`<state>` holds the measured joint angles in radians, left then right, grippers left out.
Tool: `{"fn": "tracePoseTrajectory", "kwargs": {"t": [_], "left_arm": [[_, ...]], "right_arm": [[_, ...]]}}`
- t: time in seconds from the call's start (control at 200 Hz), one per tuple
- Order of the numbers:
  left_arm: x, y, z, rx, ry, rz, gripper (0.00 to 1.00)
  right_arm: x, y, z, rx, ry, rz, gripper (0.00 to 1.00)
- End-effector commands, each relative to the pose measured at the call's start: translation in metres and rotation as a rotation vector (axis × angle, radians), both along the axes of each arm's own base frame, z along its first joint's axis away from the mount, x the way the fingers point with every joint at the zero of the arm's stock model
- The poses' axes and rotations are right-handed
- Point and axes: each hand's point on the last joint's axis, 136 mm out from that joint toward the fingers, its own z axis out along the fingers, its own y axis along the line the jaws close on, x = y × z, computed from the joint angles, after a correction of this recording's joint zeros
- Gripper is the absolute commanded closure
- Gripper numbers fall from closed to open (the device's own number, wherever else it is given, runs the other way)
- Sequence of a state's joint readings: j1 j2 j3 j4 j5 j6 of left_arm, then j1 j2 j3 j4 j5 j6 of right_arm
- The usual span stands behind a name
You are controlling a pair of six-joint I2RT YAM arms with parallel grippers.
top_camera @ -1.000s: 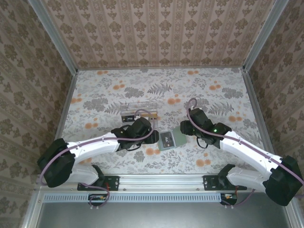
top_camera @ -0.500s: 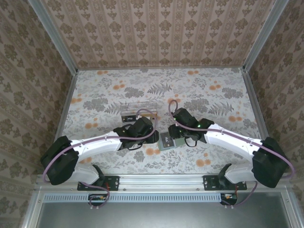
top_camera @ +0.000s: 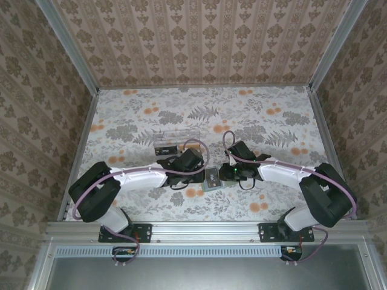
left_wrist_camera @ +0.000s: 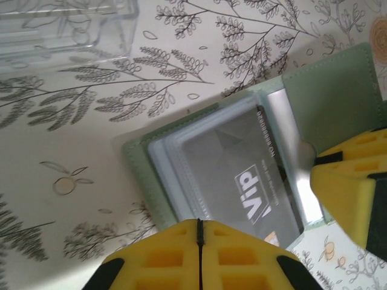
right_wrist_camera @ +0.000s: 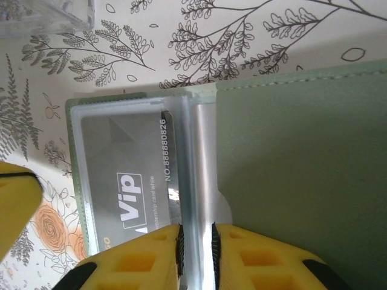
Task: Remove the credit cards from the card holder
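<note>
The grey-green card holder [top_camera: 213, 179] lies open on the table between my two grippers. In the left wrist view its green panel [left_wrist_camera: 338, 103] is at the right, and a grey VIP credit card [left_wrist_camera: 242, 175] sits in a clear sleeve. My left gripper [left_wrist_camera: 199, 225] is shut, its tips over the card's near edge [top_camera: 204, 176]; nothing shows between the jaws. My right gripper [right_wrist_camera: 196, 232] has its jaws part open astride the shiny clear strip at the card holder's [right_wrist_camera: 302, 157] fold, beside the card [right_wrist_camera: 130, 175]. In the top view the right gripper [top_camera: 222, 174] is at the holder's right side.
A clear plastic box [top_camera: 175, 140] stands just behind the left gripper, its corner in the left wrist view [left_wrist_camera: 66, 24]. The floral table [top_camera: 266, 121] has free room at the back and right. Metal rails and patterned walls close in the sides.
The right arm swung left onto the card holder and the left arm reached in further. The left gripper closed; the right one narrowed but is still part open.
</note>
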<state>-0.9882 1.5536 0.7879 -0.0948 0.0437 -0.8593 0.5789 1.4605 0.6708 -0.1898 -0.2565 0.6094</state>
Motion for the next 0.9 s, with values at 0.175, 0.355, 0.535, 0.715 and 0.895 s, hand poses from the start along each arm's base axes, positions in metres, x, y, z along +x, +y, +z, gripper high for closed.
{"fn": "tracePoseTrajectory", "kwargs": {"t": [0.175, 0.355, 0.535, 0.715, 0.895], "left_arm": [[-0.002, -0.019, -0.004, -0.011, 0.02, -0.045, 0.96], [-0.004, -0.017, -0.015, 0.018, 0.048, -0.037, 0.96], [-0.008, -0.013, -0.026, 0.044, 0.075, -0.029, 0.97], [-0.01, -0.008, -0.03, 0.064, 0.086, -0.024, 0.98], [-0.011, -0.003, -0.033, 0.094, 0.093, -0.018, 1.0]], "right_arm": [[0.0, 0.007, -0.005, 0.063, 0.029, -0.003, 0.77], [0.0, 0.007, -0.007, 0.068, 0.037, -0.003, 0.76], [0.0, 0.009, -0.01, 0.074, 0.046, 0.001, 0.76], [0.0, 0.006, -0.012, 0.072, 0.058, -0.012, 0.75], [0.0, 0.005, -0.013, 0.111, 0.073, -0.032, 0.75]]}}
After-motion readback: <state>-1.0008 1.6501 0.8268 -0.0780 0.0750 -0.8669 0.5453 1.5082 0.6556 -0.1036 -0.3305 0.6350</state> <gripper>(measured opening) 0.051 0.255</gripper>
